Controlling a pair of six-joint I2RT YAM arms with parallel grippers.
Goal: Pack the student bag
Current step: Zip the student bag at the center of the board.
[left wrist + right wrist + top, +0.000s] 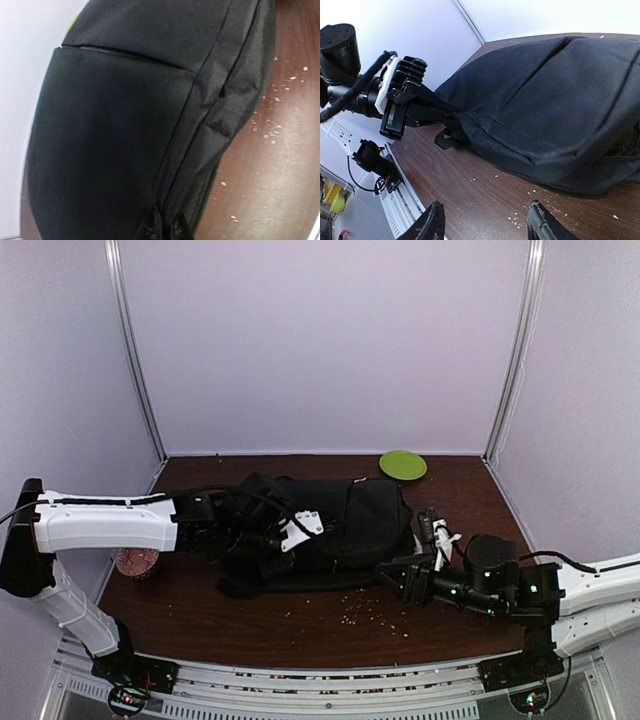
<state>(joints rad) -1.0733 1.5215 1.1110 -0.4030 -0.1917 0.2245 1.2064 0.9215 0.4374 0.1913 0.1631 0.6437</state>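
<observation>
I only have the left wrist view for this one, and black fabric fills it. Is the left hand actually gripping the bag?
Observer: Yes. The right wrist view shows the left hand shut on the student bag at its edge seam.
Operator: And the right hand?
Observer: The right hand is open and empty, low over the table just short of the bag.
Operator: Anything else out there?
Observer: A reddish round thing lies near the table's left edge.
</observation>
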